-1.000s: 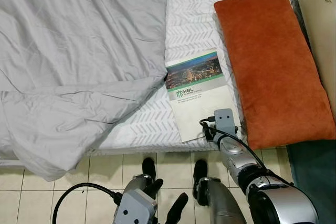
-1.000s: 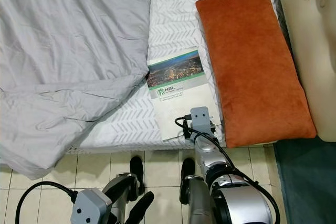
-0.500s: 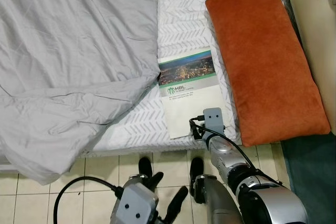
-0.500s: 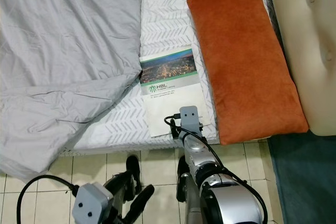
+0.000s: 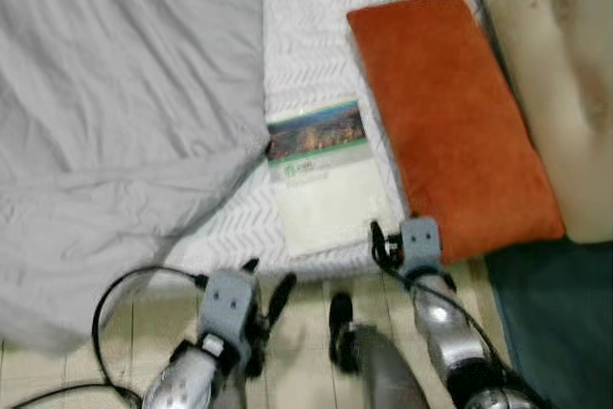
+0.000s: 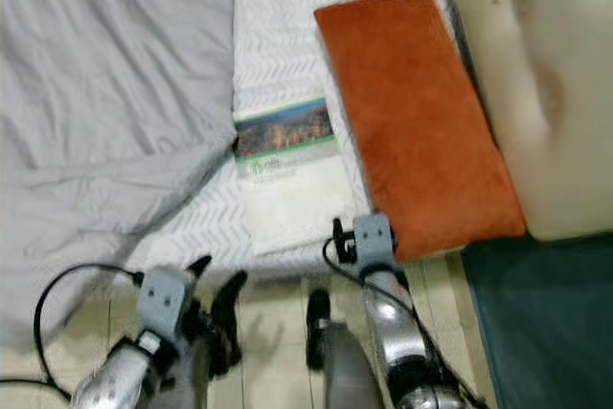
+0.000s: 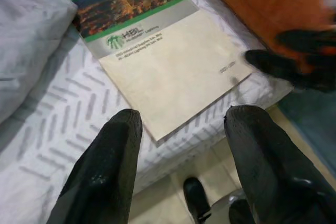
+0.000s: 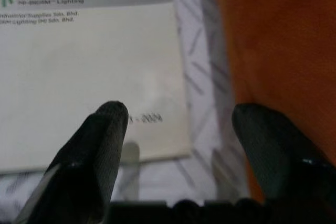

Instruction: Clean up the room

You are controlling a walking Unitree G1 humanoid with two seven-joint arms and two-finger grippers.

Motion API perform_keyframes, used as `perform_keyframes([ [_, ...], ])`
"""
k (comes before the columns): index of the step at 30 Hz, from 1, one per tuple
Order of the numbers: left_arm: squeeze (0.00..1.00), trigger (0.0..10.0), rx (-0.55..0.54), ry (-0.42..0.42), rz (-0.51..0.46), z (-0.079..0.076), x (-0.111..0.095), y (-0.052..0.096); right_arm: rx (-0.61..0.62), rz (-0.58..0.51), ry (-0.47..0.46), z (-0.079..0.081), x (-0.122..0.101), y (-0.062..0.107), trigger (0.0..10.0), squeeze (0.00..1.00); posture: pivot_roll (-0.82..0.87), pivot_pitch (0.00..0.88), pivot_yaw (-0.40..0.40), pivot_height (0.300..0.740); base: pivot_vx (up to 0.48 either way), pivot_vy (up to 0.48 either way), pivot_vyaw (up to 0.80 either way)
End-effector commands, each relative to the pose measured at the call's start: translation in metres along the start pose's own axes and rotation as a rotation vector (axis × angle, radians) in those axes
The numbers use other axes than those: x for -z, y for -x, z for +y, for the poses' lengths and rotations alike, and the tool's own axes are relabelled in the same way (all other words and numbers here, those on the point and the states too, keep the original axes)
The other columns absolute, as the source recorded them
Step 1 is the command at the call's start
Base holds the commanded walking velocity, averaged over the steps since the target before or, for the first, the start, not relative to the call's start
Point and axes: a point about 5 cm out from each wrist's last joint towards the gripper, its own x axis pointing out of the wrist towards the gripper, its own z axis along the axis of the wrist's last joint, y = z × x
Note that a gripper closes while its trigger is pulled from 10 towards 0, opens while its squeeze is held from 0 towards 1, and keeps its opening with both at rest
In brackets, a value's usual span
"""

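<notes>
I am seeing the right gripper (image 8: 176, 129) hovering with its two fingers spread wide, touching nothing, over the near corner of the catalogue (image 5: 324, 179), one fingertip (image 8: 107, 124) above the pale cover and the other above the orange cushion (image 5: 450, 117). The catalogue is lying flat on the white patterned mattress (image 5: 316, 7), between the rumpled grey duvet (image 5: 115, 112) and the cushion, near the bed's edge. The left gripper (image 7: 181, 129) is hanging above the tiled floor (image 5: 306, 318) at the mattress edge, fingers parted and holding nothing. Both head views are reading blurred.
</notes>
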Motion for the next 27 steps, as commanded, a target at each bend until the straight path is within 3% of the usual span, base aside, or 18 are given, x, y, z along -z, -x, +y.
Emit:
perform_keyframes([
  [1, 0.0, 10.0, -0.008, 0.036, 0.064, 0.001, 0.019, 0.003, 0.033, 0.001, 0.012, -0.009, 0.004, 0.01, 10.0, 0.0, -0.01, 0.403, -0.055, 0.74, 0.0, 0.0, 0.0],
  [2, 0.0, 10.0, -0.01, 0.034, 0.06, 0.007, 0.023, -0.009, 0.08, -0.035, 0.038, -0.019, -0.001, 0.026, 10.0, 0.0, -0.05, 0.339, -0.055, 0.74, 0.0, 0.0, 0.0],
  [3, 0.0, 10.0, -0.01, 0.032, 0.056, 0.012, 0.027, -0.019, 0.113, -0.056, 0.057, -0.026, -0.005, 0.036, 10.0, 0.0, -0.05, 0.33, -0.052, 0.74, 0.0, 0.0, 0.0],
  [5, 0.0, 10.0, 0.007, 0.005, 0.081, 0.024, 0.037, -0.045, 0.148, -0.076, 0.063, -0.03, -0.008, 0.06, 10.0, 0.0, -0.12, 0.274, -0.033, 0.74, 0.0, 0.0, 0.0],
  [6, 0.0, 10.0, 0.007, 0.005, 0.081, 0.024, 0.037, -0.045, 0.148, -0.076, 0.063, -0.03, -0.008, 0.06, 10.0, 0.0, -0.12, 0.274, -0.033, 0.74, 0.0, 0.0, 0.0],
  [9, 0.0, 10.0, 0.009, -0.05, 0.168, 0.04, 0.05, -0.074, 0.12, -0.024, 0.059, -0.023, 0.007, 0.086, 10.0, 0.0, -0.18, 0.251, 0.0, 0.74, 0.0, 0.0, -0.8],
  [15, 0.0, 10.0, -0.018, -0.093, 0.268, 0.051, 0.054, -0.103, 0.116, 0.057, 0.069, -0.022, 0.014, 0.11, 10.0, 0.0, -0.27, 0.259, 0.047, 0.74, 0.0, 0.0, -0.79],
  [20, 0.0, 10.0, -0.014, -0.093, 0.29, 0.047, 0.048, -0.121, 0.116, 0.11, 0.079, -0.022, 0.0, 0.144, 10.0, 0.0, -0.36, 0.368, 0.044, 0.74, 0.0, 0.0, -0.79],
  [21, 0.0, 10.0, -0.014, -0.093, 0.29, 0.047, 0.048, -0.121, 0.116, 0.11, 0.079, -0.022, 0.0, 0.144, 10.0, 0.0, -0.36, 0.368, 0.044, 0.74, 0.0, 0.0, -0.8],
  [22, 0.0, 10.0, -0.038, -0.11, 0.303, 0.047, 0.044, -0.126, 0.077, 0.141, 0.085, -0.016, -0.001, 0.166, 10.0, 0.0, -0.42, 0.443, 0.037, 0.74, 0.0, 0.0, 0.0],
  [27, 0.0, 10.0, -0.109, -0.1, 0.277, 0.06, 0.026, -0.137, 0.061, 0.214, 0.09, -0.012, -0.028, 0.226, 10.0, 0.0, -0.52, 0.627, 0.008, 0.74, 0.0, 0.0, 0.0],
])
